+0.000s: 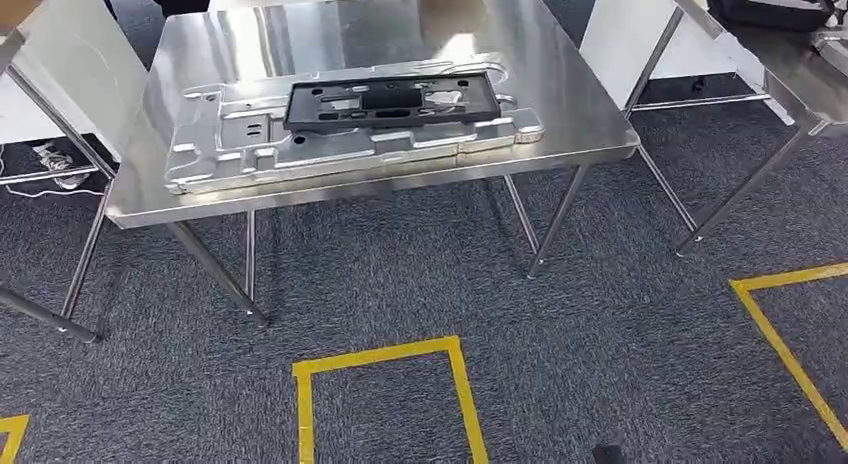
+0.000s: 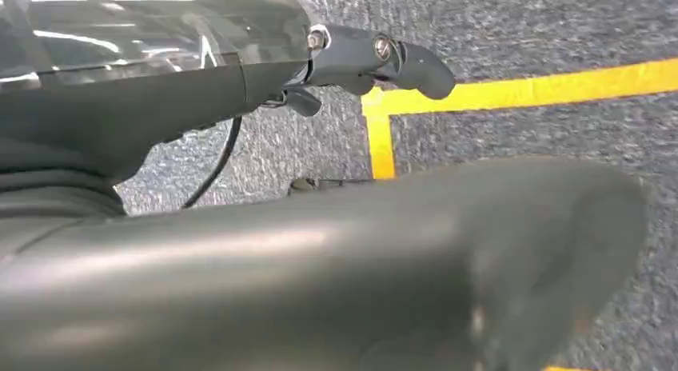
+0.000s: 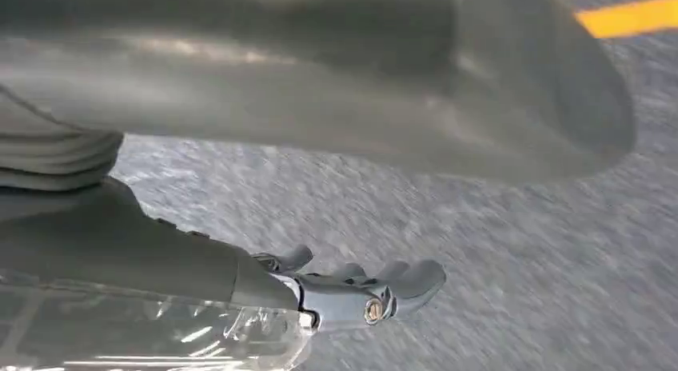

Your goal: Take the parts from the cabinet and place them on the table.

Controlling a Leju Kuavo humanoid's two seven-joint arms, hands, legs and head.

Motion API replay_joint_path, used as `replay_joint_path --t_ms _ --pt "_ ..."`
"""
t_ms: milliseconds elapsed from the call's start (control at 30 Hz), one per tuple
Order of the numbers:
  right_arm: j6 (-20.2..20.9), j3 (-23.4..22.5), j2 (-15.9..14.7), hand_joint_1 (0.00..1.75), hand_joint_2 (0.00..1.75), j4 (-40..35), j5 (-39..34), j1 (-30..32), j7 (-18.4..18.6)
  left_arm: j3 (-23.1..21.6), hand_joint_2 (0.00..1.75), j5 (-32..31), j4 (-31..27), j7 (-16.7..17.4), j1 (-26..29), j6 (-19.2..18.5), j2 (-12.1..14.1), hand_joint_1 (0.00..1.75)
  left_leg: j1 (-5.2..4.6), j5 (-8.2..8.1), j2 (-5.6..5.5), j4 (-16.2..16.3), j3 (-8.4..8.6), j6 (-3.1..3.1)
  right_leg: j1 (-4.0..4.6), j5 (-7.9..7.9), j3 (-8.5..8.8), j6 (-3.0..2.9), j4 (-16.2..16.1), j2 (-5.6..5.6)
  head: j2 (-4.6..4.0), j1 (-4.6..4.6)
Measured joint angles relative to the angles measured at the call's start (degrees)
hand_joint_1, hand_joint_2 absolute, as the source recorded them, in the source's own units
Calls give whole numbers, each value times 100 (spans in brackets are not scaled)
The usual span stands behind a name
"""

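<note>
A large silver stamped metal panel (image 1: 250,144) lies flat on the steel table (image 1: 400,29), reaching almost to the table's front edge. A black rectangular frame part (image 1: 390,102) rests on top of the panel, near its middle. My left hand (image 2: 160,99) hangs over the grey carpet with its fingers (image 2: 376,57) stretched out away from the thick thumb (image 2: 400,259), and it holds nothing. My right hand (image 3: 160,251) also hangs above the carpet, fingers (image 3: 360,291) apart from the thumb (image 3: 360,91), empty.
Yellow tape outlines mark the carpet: a box (image 1: 385,359) in front of the table and another (image 1: 780,324) at the right. A second steel table (image 1: 790,69) with a dark bag (image 1: 770,4) stands at the right. White furniture (image 1: 60,54) stands at the left.
</note>
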Motion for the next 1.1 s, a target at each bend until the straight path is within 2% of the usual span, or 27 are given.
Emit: replay_joint_path --t_ms 33,67,133,167,200,267,300,333,367,433,467,500,533,600,633,667,700,733,767,800,833,867,900,967,1000,1033,1100 --pt "-4 0 0 0 0 64 26 -6 18 0 0 0 0 0 -9 0 0 0 -27 -122 -21 -202 93 47 3 37 -33 35 38 0 0 2" --pt "-15 2 -15 0 0 120 74 -20 50 0 0 -11 0 2 -11 0 -9 0 -20 -125 -41 -192 38 58 9 95 -39 68 54 -2 0 2" --pt "-24 4 -35 0 0 219 153 -27 138 2 0 -28 0 31 18 2 -9 0 -52 -53 -34 -145 -53 169 -3 197 -76 128 43 3 0 2" --pt "-33 4 -55 0 0 266 190 -22 168 2 0 -41 2 37 13 0 -13 0 -24 11 13 -144 -112 246 -31 94 -111 164 86 8 -2 0" --pt "-39 7 -57 0 0 314 207 -19 194 2 0 -55 2 39 2 2 -13 0 -30 70 -3 -142 -186 295 -22 -203 -166 176 241 9 0 15" --pt "-44 7 -72 0 0 367 247 -43 216 2 0 -59 0 42 2 2 -13 0 -35 211 10 -138 -360 321 -22 -925 -358 185 1030 9 0 13" --pt "-46 9 -74 0 0 391 262 -55 229 0 0 -61 0 44 2 2 -13 0 -41 282 22 -131 -458 325 -21 -1128 -430 187 1452 9 0 13" --pt "-57 11 -83 0 0 415 289 -59 260 0 0 -66 0 44 2 2 -13 0 -45 346 30 -121 -551 325 -22 -1139 -437 182 1724 9 0 13" --pt "-57 13 -89 0 0 444 315 -59 286 0 0 -74 0 46 2 2 -13 0 -46 410 32 -106 -653 322 -22 -976 -353 183 1780 9 0 13" --pt "-59 22 -100 0 0 481 363 -60 332 0 0 -79 0 46 2 2 -13 0 -50 528 28 -69 -843 302 -17 -525 107 166 1279 9 0 13" --pt "-59 35 -105 0 0 496 378 -69 339 0 0 -79 0 48 1 6 -13 0 -50 587 22 -56 -916 283 -14 -440 491 143 751 10 0 13" --pt "-61 44 -107 0 0 498 389 -85 343 2 0 -79 0 48 1 11 -15 0 -61 637 15 -47 -951 255 -6 -553 918 118 176 25 0 13" --pt "-63 48 -107 0 0 503 396 -110 350 0 0 -79 0 46 -1 11 -15 0 -80 673 14 -36 -978 219 27 -684 1186 103 -295 29 0 11" --pt "-79 50 -107 0 0 533 420 -133 391 0 0 -76 0 39 -5 24 -15 0 -72 780 28 -44 -1042 156 44 -744 1089 77 -343 32 0 11" --pt "-81 50 -107 0 0 544 437 -107 402 2 0 -72 0 55 -2 46 -15 0 -63 831 25 -70 -1047 114 53 -716 1042 40 -334 31 0 11" --pt "-81 50 -107 0 0 561 450 -86 400 9 0 -57 0 70 10 57 -15 0 -54 834 16 -57 -1070 86 -13 -639 991 -29 -363 17 0 11" --pt "-81 50 -107 0 0 572 461 -88 398 13 0 -55 0 98 22 63 -15 0 -47 598 9 71 -1128 80 -8 -589 928 -76 -360 12 0 11" --pt "-81 52 -109 0 0 575 468 -90 389 22 0 -55 0 136 29 72 -15 0 -42 235 9 376 -1216 80 -3 -536 873 -129 -358 10 0 7" --pt "-81 55 -114 0 0 575 474 -92 385 37 0 -55 0 160 25 77 -15 0 -42 -94 1 795 -1324 68 3 -492 820 -136 -355 9 0 4" --pt "-81 55 -116 0 0 579 487 -91 376 50 0 -53 2 179 24 81 -15 0 -41 -319 -1 1240 -1425 60 15 -451 767 -137 -349 9 0 4" --pt "-76 55 -116 0 0 590 503 -89 363 61 0 -44 0 207 25 90 -15 0 -35 -389 -1 1613 -1477 48 25 -415 716 -132 -340 7 0 5" --pt "-74 55 -116 0 0 601 516 -87 345 74 0 -31 0 238 25 101 -15 0 -32 -314 -1 1723 -1425 42 26 -389 667 -123 -325 6 0 7" --pt "-68 55 -116 0 0 607 540 -87 326 94 0 -17 0 269 24 122 -15 0 -31 -147 0 1520 -1225 42 23 -367 628 -106 -298 7 0 4" --pt "-59 57 -116 0 0 616 555 -91 293 114 0 -7 -2 297 15 120 -15 0 -18 169 5 529 -577 45 -1 -367 578 -86 -222 6 0 6" --pt "-57 59 -116 0 0 621 562 -93 284 120 0 -2 -2 299 7 120 -15 0 -6 195 10 34 -290 49 2 -385 541 -54 -163 5 0 6" --pt "-57 59 -122 0 0 623 562 -101 280 133 0 0 -4 306 -5 120 -15 0 -37 137 1 -79 -233 54 29 -396 485 -22 -88 4 0 4" --pt "-57 61 -129 0 0 631 566 -103 273 144 0 2 -4 328 -2 120 -15 0 -40 97 -7 -95 -292 101 34 -356 438 39 -66 4 0 7"
